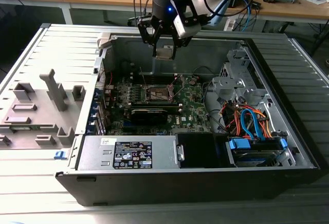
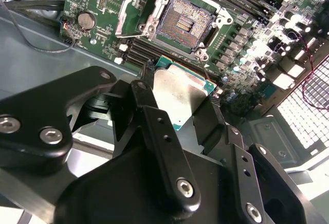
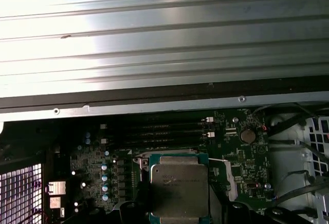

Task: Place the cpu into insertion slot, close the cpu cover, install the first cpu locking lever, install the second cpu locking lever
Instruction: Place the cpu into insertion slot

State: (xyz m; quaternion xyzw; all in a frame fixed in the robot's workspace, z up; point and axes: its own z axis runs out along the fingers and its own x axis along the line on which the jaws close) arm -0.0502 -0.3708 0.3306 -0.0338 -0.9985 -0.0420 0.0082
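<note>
Cpu [image 2: 180, 93] in gripper [image 1: 165, 50]: a single one, between two fingers [image 2: 146, 106].
Pinched by opposite edges, a finger on either side, aloft over the open computer case [image 1: 154, 188]; one insertion slot [image 2: 185, 23] below, uncovered, clearly apart.

The black gripper [image 1: 164, 50] holds the small square grey cpu [image 1: 165, 54] above the green motherboard [image 1: 193, 109]. The square gold-contact insertion slot [image 1: 158, 93] lies on that board, beneath it.
</note>
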